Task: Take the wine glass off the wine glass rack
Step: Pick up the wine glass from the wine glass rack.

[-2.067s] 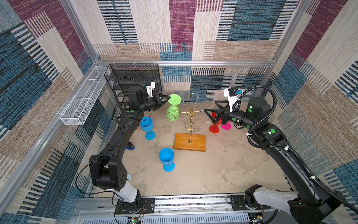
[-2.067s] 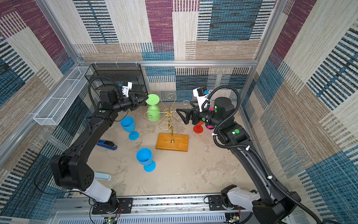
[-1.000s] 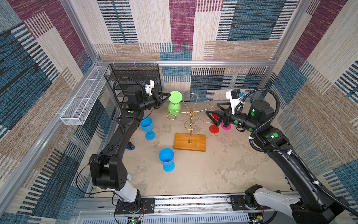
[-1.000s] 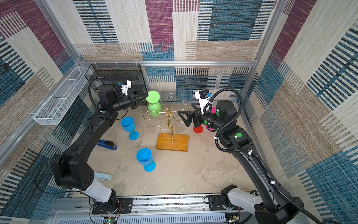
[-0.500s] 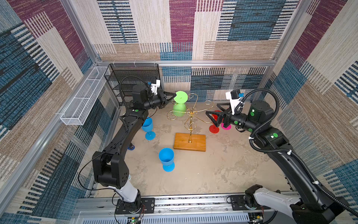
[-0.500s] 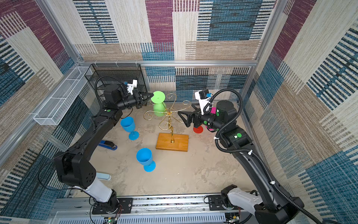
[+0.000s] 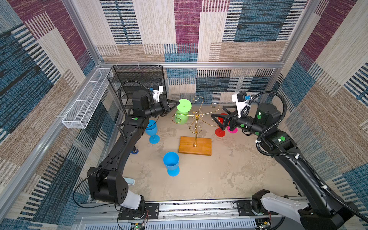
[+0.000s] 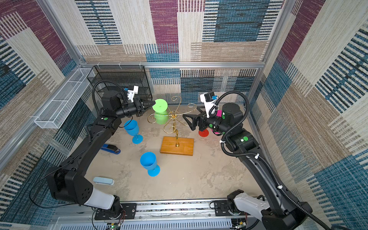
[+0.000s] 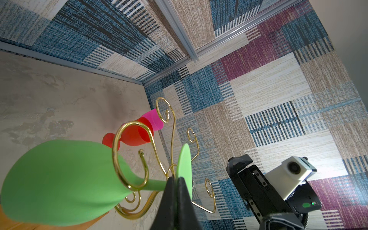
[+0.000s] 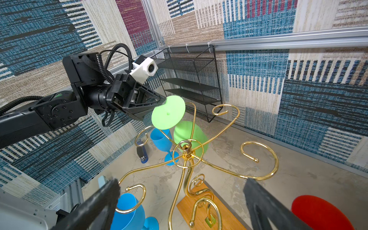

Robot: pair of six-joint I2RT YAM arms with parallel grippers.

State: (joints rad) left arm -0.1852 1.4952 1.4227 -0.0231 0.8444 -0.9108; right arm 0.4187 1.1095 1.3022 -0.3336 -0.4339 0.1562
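Gripping wine glass (image 7: 185, 105) foot (inverted): left hand (image 7: 177, 102)

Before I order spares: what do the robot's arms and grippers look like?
The left arm and right arm are matte black with white base segments, green dot stickers and black corrugated cables. Each wrist carries a white camera mount. The jaws are black triangular frames.

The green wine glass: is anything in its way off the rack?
Yes. A curled gold arm of the wine glass rack wraps around the stem of the green wine glass, between bowl and foot. The left hand pinches the foot's rim.
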